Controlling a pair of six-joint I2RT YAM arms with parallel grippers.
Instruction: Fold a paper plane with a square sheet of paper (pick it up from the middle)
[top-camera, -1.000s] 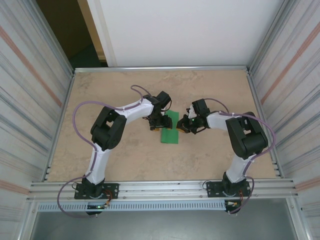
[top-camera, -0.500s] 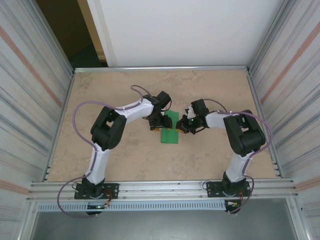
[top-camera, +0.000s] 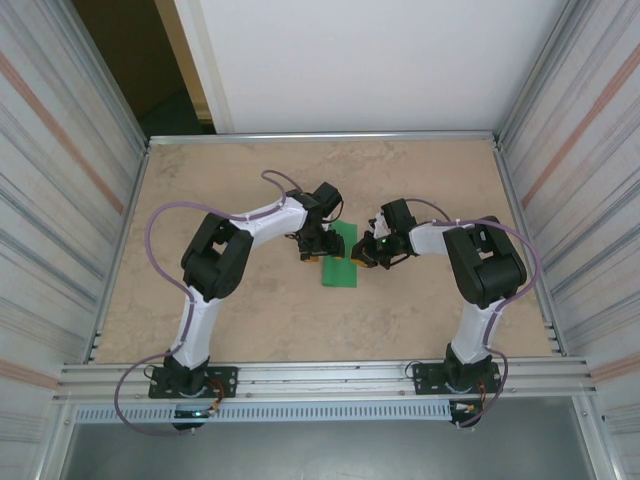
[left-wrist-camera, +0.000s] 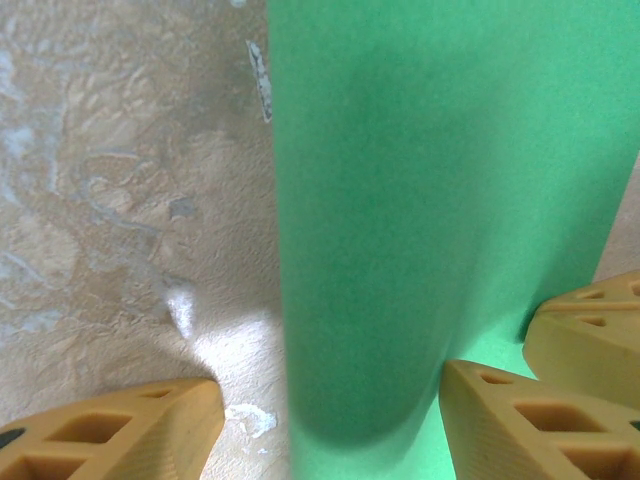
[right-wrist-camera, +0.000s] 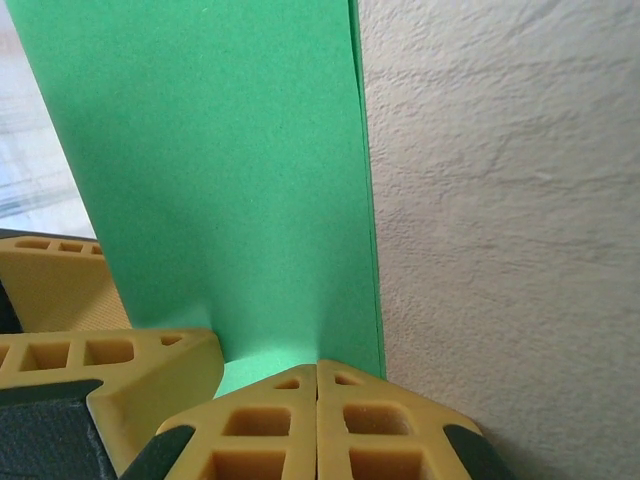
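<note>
Top external view gives me the tan, mottled table (top-camera: 250, 310) inside a metal frame, with ribbed metal walls (top-camera: 60, 200) on both sides, a white panel (top-camera: 370, 60) at the back and a dark doorway (top-camera: 130, 60) in the far left corner. The green sheet of paper (top-camera: 340, 265) lies near the middle of the table as a narrow folded strip between the two arms, its left fold still rounded and not pressed flat. My left gripper (top-camera: 318, 250) sits at its left edge and my right gripper (top-camera: 366, 252) at its right edge. On the left wrist camera the left gripper (left-wrist-camera: 330, 380) is spread wide, one finger on the bare table, the other on the paper. On the right wrist camera the right gripper (right-wrist-camera: 318, 368) has its fingertips pressed together at the paper's edge; whether paper is nipped between them I cannot tell.
</note>
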